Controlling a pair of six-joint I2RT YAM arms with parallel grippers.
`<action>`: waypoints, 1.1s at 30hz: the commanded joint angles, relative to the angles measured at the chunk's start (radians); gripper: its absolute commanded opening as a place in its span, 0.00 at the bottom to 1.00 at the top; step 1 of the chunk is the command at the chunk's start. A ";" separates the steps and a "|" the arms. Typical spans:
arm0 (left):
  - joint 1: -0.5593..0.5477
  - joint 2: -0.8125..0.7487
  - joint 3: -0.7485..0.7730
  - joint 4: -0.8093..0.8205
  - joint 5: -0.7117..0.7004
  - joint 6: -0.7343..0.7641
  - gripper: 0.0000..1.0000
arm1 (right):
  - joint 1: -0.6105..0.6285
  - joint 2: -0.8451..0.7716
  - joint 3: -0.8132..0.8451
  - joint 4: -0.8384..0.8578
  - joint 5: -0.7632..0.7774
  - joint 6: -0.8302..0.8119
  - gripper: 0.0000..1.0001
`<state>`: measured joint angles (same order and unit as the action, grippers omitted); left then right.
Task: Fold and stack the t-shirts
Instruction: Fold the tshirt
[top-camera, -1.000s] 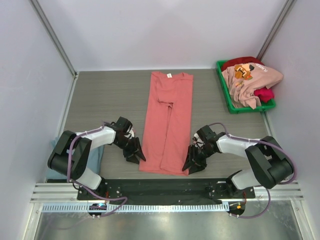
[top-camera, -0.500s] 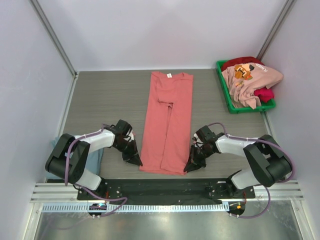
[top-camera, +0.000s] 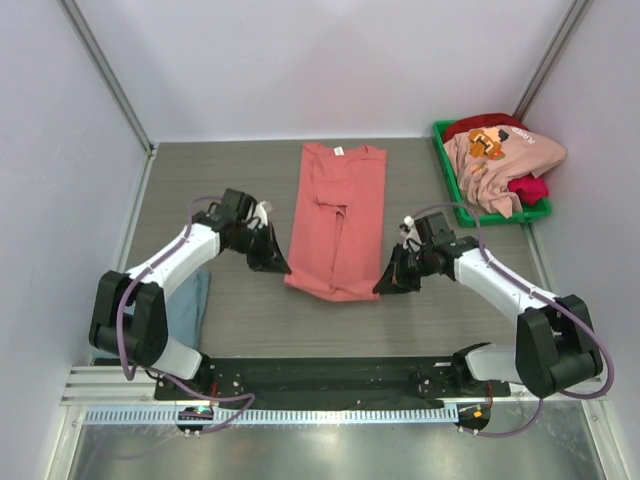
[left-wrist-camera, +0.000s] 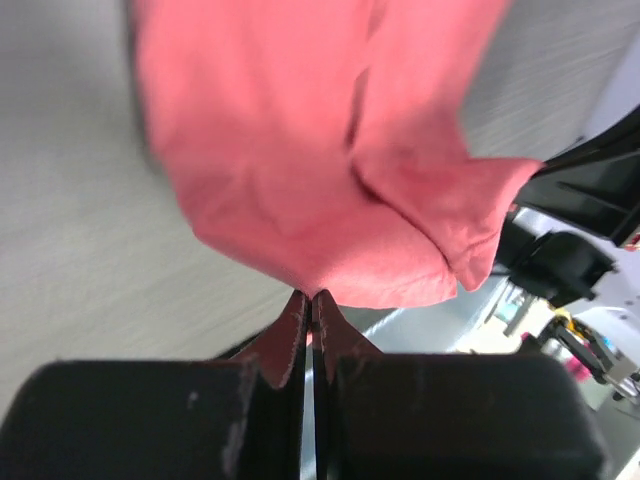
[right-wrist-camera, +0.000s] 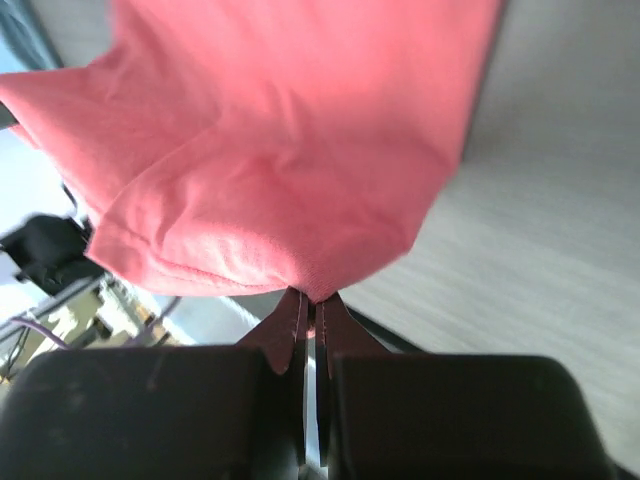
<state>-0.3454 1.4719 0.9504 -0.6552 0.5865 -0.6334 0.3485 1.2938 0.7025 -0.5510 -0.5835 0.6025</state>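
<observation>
The salmon-red t-shirt (top-camera: 338, 215) lies lengthwise on the table, folded into a narrow strip, collar at the far end. My left gripper (top-camera: 280, 268) is shut on its near left corner (left-wrist-camera: 300, 270). My right gripper (top-camera: 384, 287) is shut on its near right corner (right-wrist-camera: 310, 270). Both hold the near hem lifted off the table. A grey-blue t-shirt (top-camera: 190, 300) lies at the left, partly hidden by the left arm. A light pink t-shirt with orange print (top-camera: 495, 160) and a crimson one (top-camera: 528, 188) sit in the green bin (top-camera: 448, 170).
The green bin stands at the back right corner. White walls enclose the table on three sides. The black arm-base rail (top-camera: 330, 372) runs along the near edge.
Both grippers have closed on the shirt's near corners and moved away from the bases, lifting the near hem and carrying it toward the collar. The visible shirt is shorter.
</observation>
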 joint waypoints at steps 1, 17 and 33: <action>0.029 0.053 0.137 0.014 0.035 0.049 0.00 | -0.031 -0.008 0.128 -0.027 0.030 -0.084 0.01; 0.077 0.514 0.778 -0.040 -0.060 0.176 0.00 | -0.187 0.377 0.514 0.148 0.048 -0.125 0.01; 0.097 0.732 0.926 0.045 -0.062 0.176 0.06 | -0.209 0.601 0.712 0.214 0.105 -0.175 0.01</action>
<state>-0.2573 2.1921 1.8179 -0.6662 0.5236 -0.4667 0.1497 1.8877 1.3422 -0.3889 -0.4999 0.4530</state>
